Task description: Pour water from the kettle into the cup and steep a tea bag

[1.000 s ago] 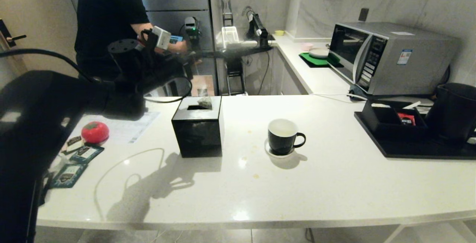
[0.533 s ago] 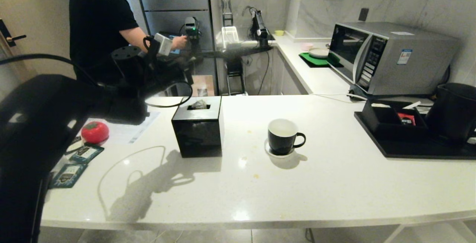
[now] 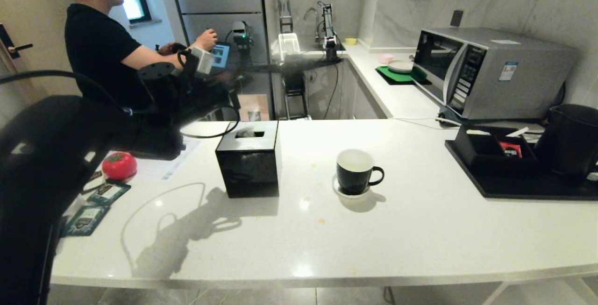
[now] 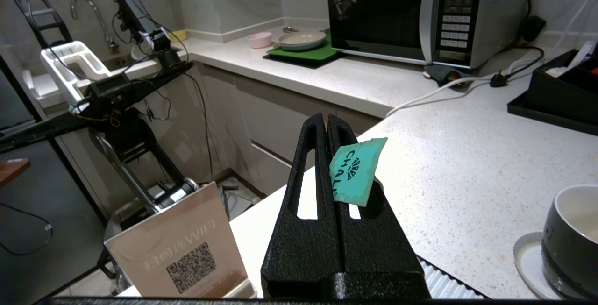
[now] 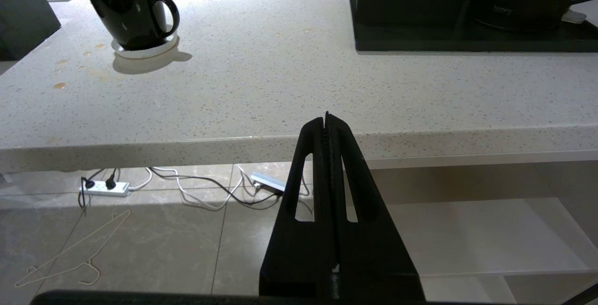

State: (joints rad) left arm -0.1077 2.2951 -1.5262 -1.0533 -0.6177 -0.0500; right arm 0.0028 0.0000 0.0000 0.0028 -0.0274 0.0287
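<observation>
The black cup [image 3: 354, 172] with a white inside stands on its small white saucer [image 3: 337, 191] mid-counter; it also shows as the cup [image 4: 572, 239] and the cup [image 5: 128, 8]. No water can be made out in it. The matte black kettle [image 3: 572, 139] stands at the far right on a black tray [image 3: 514, 190]. My left gripper [image 4: 325, 119] is shut on a teal printed paper tag [image 4: 357, 169], raised above the counter's left back. A pale pouch, the tea bag [image 3: 246, 133], shows in the slot of the black box [image 3: 249, 165]. My right gripper [image 5: 326, 117] is shut on nothing, at the counter's front edge.
A person [image 3: 103, 48] in black sits behind the counter at the left. A microwave [image 3: 486, 69] stands at the back right. Teal sachets [image 3: 98, 202] and a red tomato-shaped thing [image 3: 119, 166] lie at the left edge. A WiFi sign [image 4: 177, 244] stands near the left gripper.
The pale pouch has sunk from just above the black box's slot down into it. The person behind has shifted to the left. Cup and kettle have not moved.
</observation>
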